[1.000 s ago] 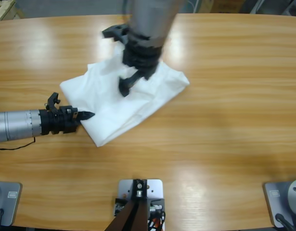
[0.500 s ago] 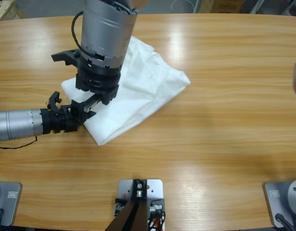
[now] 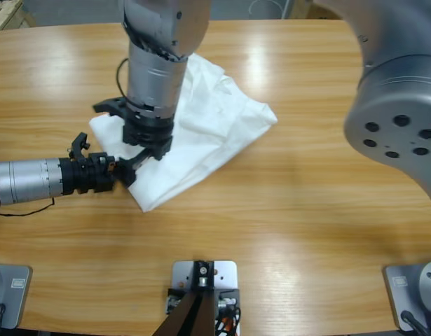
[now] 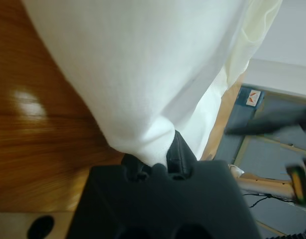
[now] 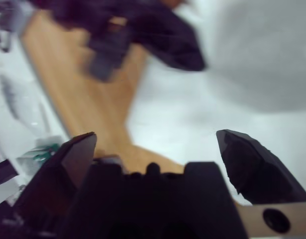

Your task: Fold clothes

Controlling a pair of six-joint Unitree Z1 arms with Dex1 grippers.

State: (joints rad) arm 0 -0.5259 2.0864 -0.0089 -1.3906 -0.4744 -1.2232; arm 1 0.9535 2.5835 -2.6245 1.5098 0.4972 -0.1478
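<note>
On the wooden table point(image 3: 306, 210) the white T-shirt point(image 3: 208, 133) is lying bunched, left of the middle. Your left gripper point(image 3: 120, 171) is pinching its near-left edge with narrow jaws, cloth draping over them. Your right gripper point(image 3: 138, 154) is hanging just above it, jaws standing wide and empty. You are risking a collision: both grippers are crowding one corner, and the right forearm is hiding the cloth beneath. If you pull sideways, the loose folds may drag.

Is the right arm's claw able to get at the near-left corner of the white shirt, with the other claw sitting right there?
Probably yes. The right claw hangs open just over that part of the shirt, with nothing between them. The left claw is shut on the cloth edge beside it, so space is tight.
</note>
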